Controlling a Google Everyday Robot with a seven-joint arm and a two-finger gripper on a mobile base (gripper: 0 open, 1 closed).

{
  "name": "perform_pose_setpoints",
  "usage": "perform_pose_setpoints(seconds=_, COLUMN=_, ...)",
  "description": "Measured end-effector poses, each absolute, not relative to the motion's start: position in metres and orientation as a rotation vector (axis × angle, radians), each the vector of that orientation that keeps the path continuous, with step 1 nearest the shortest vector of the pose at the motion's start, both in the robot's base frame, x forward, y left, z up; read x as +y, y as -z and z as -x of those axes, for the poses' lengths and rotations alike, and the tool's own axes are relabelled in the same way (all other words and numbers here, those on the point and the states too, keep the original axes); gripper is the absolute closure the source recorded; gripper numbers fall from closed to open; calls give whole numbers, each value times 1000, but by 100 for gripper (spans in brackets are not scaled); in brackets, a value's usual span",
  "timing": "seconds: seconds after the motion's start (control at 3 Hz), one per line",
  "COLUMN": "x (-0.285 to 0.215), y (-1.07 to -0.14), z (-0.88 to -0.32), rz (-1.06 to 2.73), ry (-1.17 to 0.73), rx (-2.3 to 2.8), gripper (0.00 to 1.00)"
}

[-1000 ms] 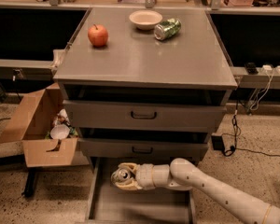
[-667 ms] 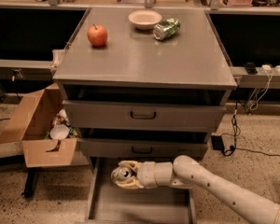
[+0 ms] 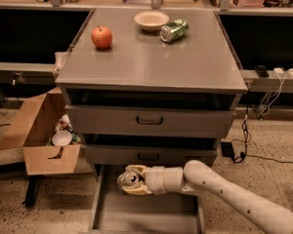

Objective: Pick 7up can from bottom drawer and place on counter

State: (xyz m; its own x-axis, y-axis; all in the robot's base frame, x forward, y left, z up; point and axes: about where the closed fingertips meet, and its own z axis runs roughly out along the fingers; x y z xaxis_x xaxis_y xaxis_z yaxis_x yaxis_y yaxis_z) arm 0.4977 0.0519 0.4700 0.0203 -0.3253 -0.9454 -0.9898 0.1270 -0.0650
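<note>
The bottom drawer is pulled open at the foot of the cabinet, a shallow grey tray. My gripper hangs just above its back left part, arm reaching in from the lower right. Its pale fingers are closed around the 7up can, a small silvery can whose lid faces the camera. The can is held above the drawer floor. The counter is the flat grey top of the cabinet above.
On the counter stand a red apple, a white bowl and a shiny green can lying on its side. Two shut drawers with black handles sit above. An open cardboard box stands at left. Cables lie at right.
My gripper, with the can in it, has stayed almost in place over the drawer, shifting only slightly upward.
</note>
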Motion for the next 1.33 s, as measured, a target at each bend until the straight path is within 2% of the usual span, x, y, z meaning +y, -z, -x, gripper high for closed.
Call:
perform_pose_setpoints(seconds=0.33, x=44, y=-526, z=-497, rz=1341, ry=-907, rx=1450, gripper=100)
perform_pose_setpoints(seconds=0.67, x=43, y=-604, z=-502, rz=1394, ry=-827, rx=1428, gripper=100)
perform_pose_setpoints(seconds=1.33, x=38, y=-634, z=-507, rz=1403, ry=-856, rx=1425, gripper=100)
